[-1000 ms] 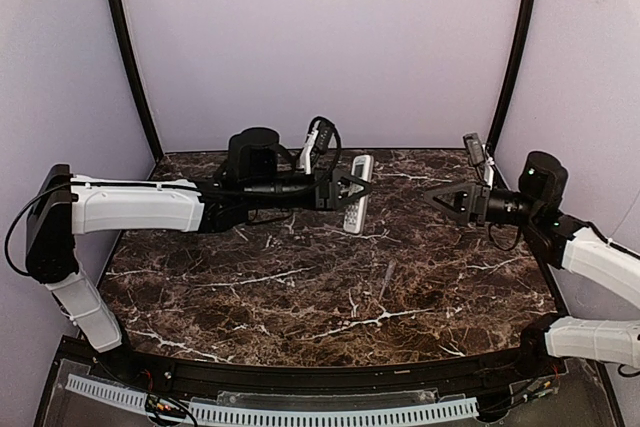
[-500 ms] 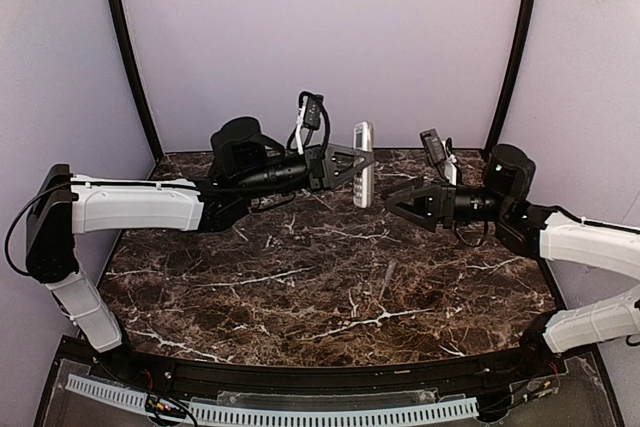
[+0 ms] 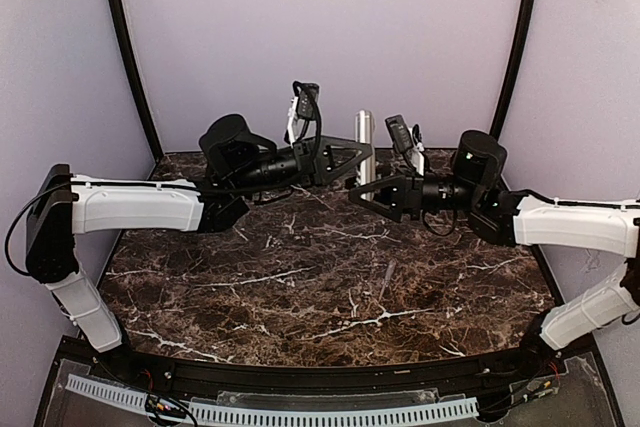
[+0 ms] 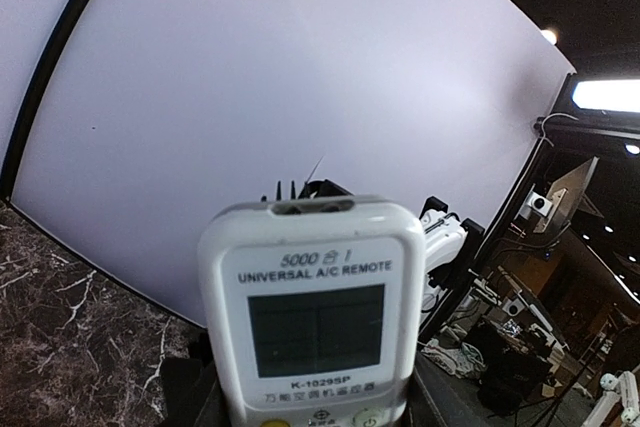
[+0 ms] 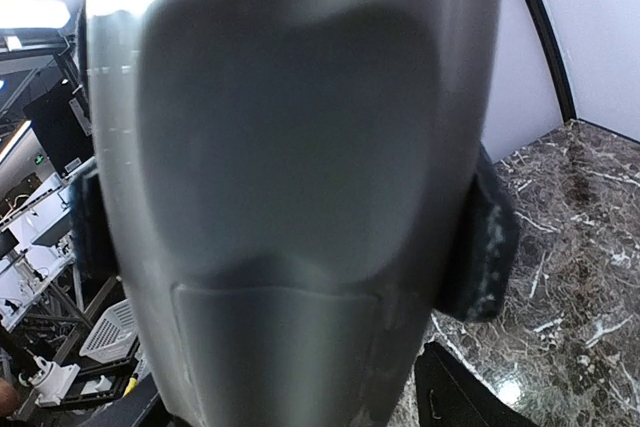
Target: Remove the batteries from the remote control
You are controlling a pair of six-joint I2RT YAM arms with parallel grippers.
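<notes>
My left gripper (image 3: 352,159) is shut on the remote control (image 3: 366,132) and holds it upright in the air above the back of the table. In the left wrist view its white front and dark screen (image 4: 315,319) face that camera. My right gripper (image 3: 370,193) is open at the remote's lower end. The remote's plain grey back (image 5: 290,127) fills the right wrist view, with the closed battery cover (image 5: 285,347) low in the frame. The left gripper's dark fingers (image 5: 482,237) clamp the remote's sides. The batteries are hidden inside the remote.
The brown marble table (image 3: 300,287) lies below both arms. Purple walls enclose the back and sides, with black posts at the left (image 3: 130,57) and right (image 3: 515,47) rear corners.
The left gripper has lifted the remote higher above the table and turned it upright. The right arm has swung left and forward until its open jaws reach the remote.
</notes>
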